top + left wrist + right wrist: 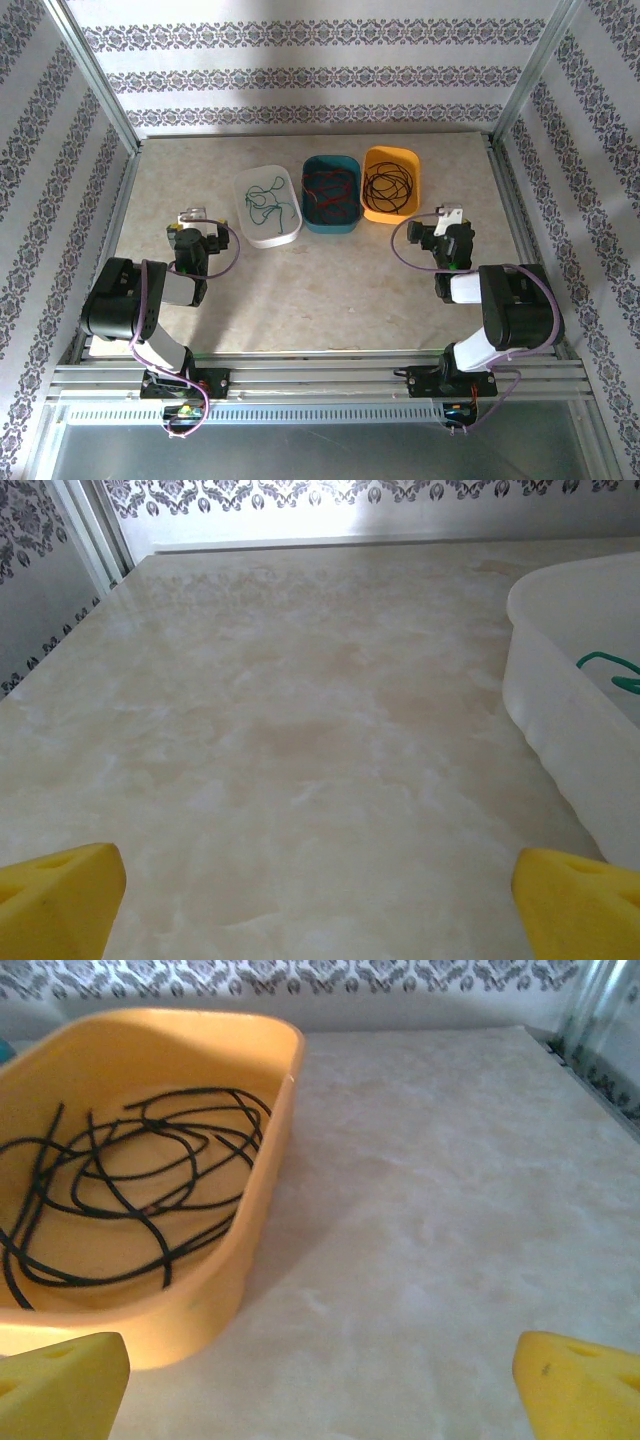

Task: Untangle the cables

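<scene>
On the table, mid-rear, 3 bins in a row, 1 cable colour each: white bin w/ green cables, teal bin w/ red cables, orange bin w/ black cables. Strands per bin too tangled to count. 2 grippers, both spread wide, holding nothing: left gripper beside the white bin, right gripper near the orange.

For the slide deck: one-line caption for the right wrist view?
Right gripper open, empty, beside the orange bin of loose black cables on the marble-look table.
</scene>
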